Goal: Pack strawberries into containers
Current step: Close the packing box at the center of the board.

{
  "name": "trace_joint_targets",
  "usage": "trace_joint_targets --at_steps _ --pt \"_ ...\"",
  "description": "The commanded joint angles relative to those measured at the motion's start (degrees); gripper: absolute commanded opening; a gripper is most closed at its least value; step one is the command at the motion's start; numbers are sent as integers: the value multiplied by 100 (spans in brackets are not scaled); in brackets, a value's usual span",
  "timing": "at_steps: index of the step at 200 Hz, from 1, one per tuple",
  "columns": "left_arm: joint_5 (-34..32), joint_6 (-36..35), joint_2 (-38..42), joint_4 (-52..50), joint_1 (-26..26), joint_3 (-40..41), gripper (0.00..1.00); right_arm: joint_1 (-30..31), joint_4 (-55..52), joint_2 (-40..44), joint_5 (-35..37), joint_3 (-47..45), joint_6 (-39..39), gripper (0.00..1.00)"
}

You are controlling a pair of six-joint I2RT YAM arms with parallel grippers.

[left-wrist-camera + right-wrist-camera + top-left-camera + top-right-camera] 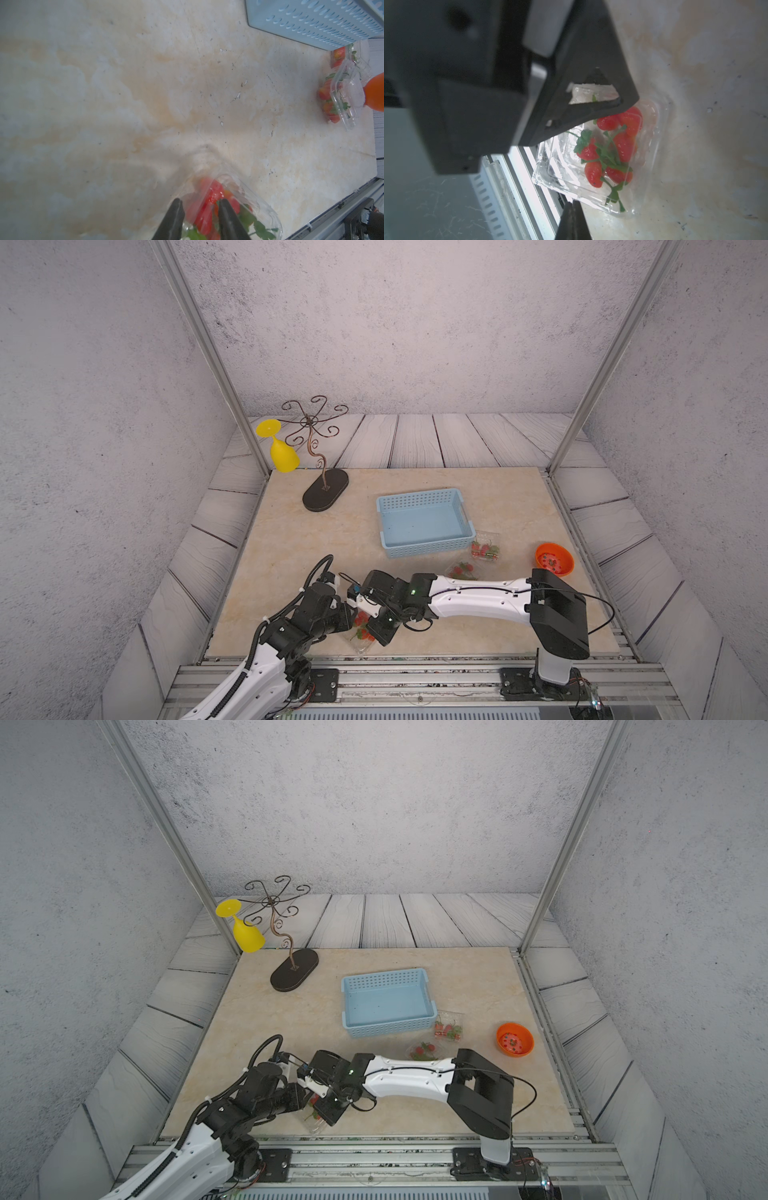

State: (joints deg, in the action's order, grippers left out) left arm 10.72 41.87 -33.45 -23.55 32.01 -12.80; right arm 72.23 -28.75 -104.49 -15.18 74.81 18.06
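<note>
Left gripper [200,202]: jaws clamped on a clear container [564,166] of strawberries [593,173], at the table's [291,572] 7 o'clock edge.
Right gripper [572,204]: jaws pressed together at that container's rim; whether they grip it cannot be told.
Blue basket [419,501]: centre.
Second container [462,570], third container [485,551]: berries inside, basket's 4 o'clock.
Orange bowl [568,562]: table's 4 o'clock.

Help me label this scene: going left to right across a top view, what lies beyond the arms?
From the left: yellow goblet → wire stand's dark base → light blue basket → clear container of strawberries → orange bowl.
</note>
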Motion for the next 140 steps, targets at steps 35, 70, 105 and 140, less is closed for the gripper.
trace_joint_targets --at_steps 35,70,105,140 --pt "-75 138 441 -569 33 74 33 28 -143 -277 -730 302 -93 0" --pt "-140 259 732 -744 33 115 33 28 -238 -367 -833 331 116 0" --pt "-89 219 556 -657 33 96 33 28 -273 -514 -793 303 341 0" --pt "-130 226 471 -703 33 83 33 28 -290 -529 -706 318 775 0"
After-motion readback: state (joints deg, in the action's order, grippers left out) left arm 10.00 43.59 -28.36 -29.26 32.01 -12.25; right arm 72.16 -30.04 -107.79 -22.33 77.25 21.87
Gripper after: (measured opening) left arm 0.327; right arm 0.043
